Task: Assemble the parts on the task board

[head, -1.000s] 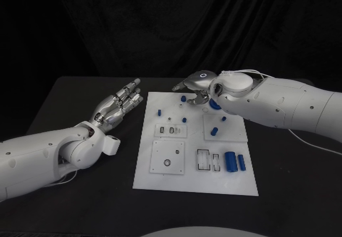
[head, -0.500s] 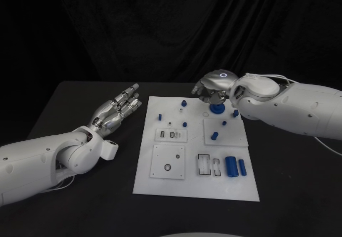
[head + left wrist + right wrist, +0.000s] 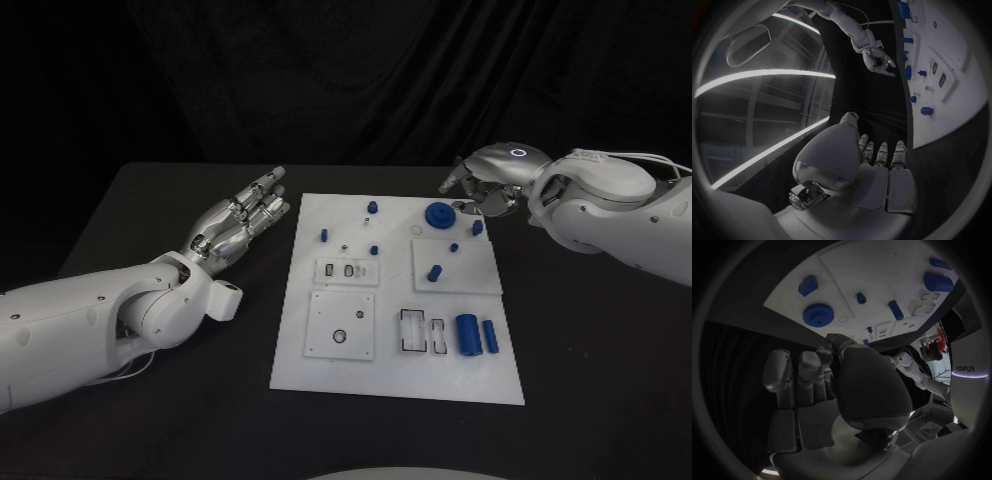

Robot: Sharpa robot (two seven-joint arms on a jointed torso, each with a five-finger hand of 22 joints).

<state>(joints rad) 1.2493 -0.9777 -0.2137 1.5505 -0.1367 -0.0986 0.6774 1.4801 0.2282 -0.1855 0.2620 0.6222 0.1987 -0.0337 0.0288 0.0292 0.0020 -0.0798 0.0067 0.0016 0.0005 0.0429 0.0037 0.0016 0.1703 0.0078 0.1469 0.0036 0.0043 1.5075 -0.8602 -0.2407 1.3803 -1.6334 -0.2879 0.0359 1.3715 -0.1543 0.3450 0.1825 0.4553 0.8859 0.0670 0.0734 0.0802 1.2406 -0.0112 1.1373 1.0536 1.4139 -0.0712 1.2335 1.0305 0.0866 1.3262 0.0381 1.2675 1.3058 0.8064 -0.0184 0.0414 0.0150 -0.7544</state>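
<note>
Black table, flat white task board.

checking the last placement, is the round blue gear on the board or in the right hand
On the board. The round blue gear lies at the task board's far end, and the right hand is beside it, apart, holding nothing.

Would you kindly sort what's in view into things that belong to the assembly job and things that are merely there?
Job:
white task board
round blue gear-like part
large blue cylinder part
slim blue cylinder part
small blue peg part

Merely there:
black table
</note>
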